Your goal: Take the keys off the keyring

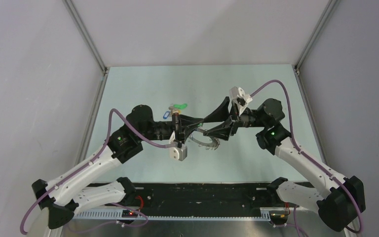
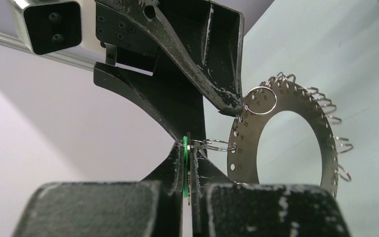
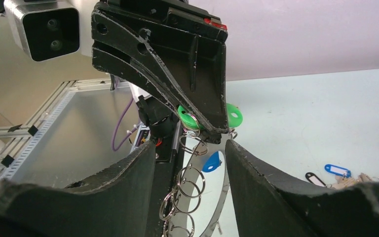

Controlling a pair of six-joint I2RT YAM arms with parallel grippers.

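The keyring [image 2: 286,98] is a flat silver ring with numbered holes, fringed with small split rings, held up above the table [image 1: 143,89]. It also shows in the top view [image 1: 211,143] and edge-on in the right wrist view [image 3: 223,190]. My left gripper [image 2: 187,148] is shut on a green tag [image 2: 185,168], which a split ring [image 2: 214,144] links to the keyring. My right gripper [image 3: 190,144] is open, its fingers either side of the keyring. One right fingertip [image 2: 232,101] touches the ring's upper edge. The grippers meet mid-table [image 1: 203,122], [image 1: 216,118].
A loose heap with a green tag [image 1: 179,105] and a blue tag [image 1: 167,114] lies on the table behind the left gripper. The right wrist view shows a blue tag [image 3: 338,170] and a black tag [image 3: 316,178] lying there. Another blue tag [image 3: 212,162] shows behind the ring.
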